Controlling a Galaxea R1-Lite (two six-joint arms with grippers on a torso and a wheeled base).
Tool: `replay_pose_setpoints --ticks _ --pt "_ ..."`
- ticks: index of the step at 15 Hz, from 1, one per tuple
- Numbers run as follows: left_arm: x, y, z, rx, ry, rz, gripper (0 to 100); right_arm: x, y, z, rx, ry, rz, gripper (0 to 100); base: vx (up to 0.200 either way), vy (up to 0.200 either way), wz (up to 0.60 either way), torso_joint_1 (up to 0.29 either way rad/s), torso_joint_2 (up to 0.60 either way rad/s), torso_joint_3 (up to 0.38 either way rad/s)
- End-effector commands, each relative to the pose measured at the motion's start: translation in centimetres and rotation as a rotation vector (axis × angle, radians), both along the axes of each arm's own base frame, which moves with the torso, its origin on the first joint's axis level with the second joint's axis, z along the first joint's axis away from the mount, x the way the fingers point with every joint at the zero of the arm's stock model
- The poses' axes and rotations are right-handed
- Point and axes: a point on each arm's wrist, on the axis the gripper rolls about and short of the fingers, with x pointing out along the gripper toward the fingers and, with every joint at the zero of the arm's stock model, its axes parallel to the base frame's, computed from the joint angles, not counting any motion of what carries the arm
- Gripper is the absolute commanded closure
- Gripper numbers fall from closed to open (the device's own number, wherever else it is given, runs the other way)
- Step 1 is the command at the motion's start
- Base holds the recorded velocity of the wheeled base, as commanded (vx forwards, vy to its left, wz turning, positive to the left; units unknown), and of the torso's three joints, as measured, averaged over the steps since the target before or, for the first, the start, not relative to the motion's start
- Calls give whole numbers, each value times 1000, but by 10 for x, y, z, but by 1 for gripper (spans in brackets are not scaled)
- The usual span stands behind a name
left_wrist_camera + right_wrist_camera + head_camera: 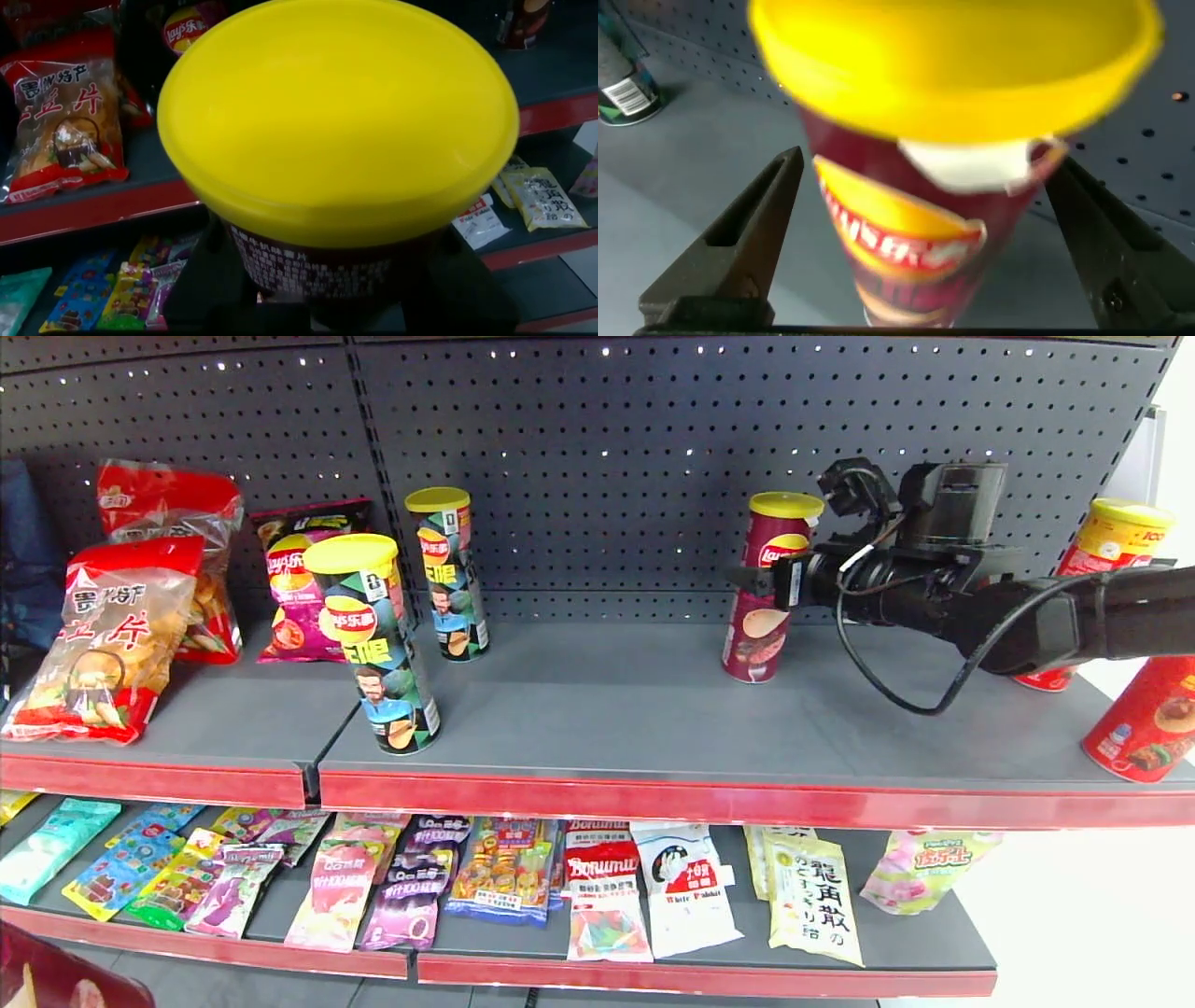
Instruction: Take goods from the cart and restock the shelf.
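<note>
A maroon chip can [767, 588] with a yellow lid stands on the upper shelf [597, 709], right of the middle and near the pegboard. My right gripper [761, 583] reaches in from the right and is open around its upper body. In the right wrist view the fingers [747, 243] stand apart from that can [915, 233] with a gap on each side. My left gripper [318, 289] is shut on a second maroon can [336, 121], whose yellow lid faces the camera, held in the air in front of the shelves.
Two green-patterned cans [373, 644] [448, 574] stand left of centre. Red cans [1116, 551] [1144, 719] sit at the right end. Snack bags [103, 635] lie on the left. Candy packs [597, 887] line the lower shelf. The shelf between the can groups is bare.
</note>
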Motion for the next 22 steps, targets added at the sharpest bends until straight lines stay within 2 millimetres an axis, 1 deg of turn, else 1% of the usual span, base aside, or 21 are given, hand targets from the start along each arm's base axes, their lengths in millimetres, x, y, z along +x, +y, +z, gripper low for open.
replay_pose_setpoints --ticks 1,6,7,9,12,13,14,15,16,17,18,19,21,22 --pt "0 0 0 0 1 1 100 8 1 -6 -3 5 -2 0 0 0 0 0 0 0" --pt "0 0 -3 -1 5 -1 100 17 5 -6 0 -11 0 0 0 0 0 0 0 0" --pt "0 0 -5 -2 10 -1 100 19 5 -5 2 -25 -12 100 0 0 0 0 0 0" --pt "-1 0 -5 -2 8 -1 100 18 5 -4 4 -27 -17 100 0 0 0 0 0 0" --pt "0 0 -6 -3 11 -1 100 10 13 2 5 -36 -32 100 0 0 0 0 0 0" --pt "0 0 -6 -3 11 -1 100 -3 19 8 7 -37 -30 100 0 0 0 0 0 0" --pt "0 0 -6 -2 10 -1 100 -9 22 8 4 -31 -22 100 0 0 0 0 0 0" --pt "0 0 -6 -2 10 -1 100 -30 30 12 -2 -20 -6 100 0 0 0 0 0 0" --pt "0 0 -6 -3 11 -1 100 -38 32 12 -7 -14 -12 100 0 0 0 0 0 0" --pt "0 0 -6 -3 11 -1 100 -52 37 7 -24 8 -61 100 0 0 0 0 0 0" --pt "0 0 -6 -3 11 -1 100 -61 39 6 -24 19 -86 100 0 0 0 0 0 0" --pt "0 0 -6 -3 11 -1 100 -67 40 7 -12 25 -90 100 0 0 0 0 0 0" --pt "0 0 -6 -4 11 -2 100 -90 47 18 20 15 -55 100 0 0 0 0 0 0" --pt "1 0 -8 -6 19 -2 100 -100 51 18 18 18 -37 100 0 0 0 0 0 0"
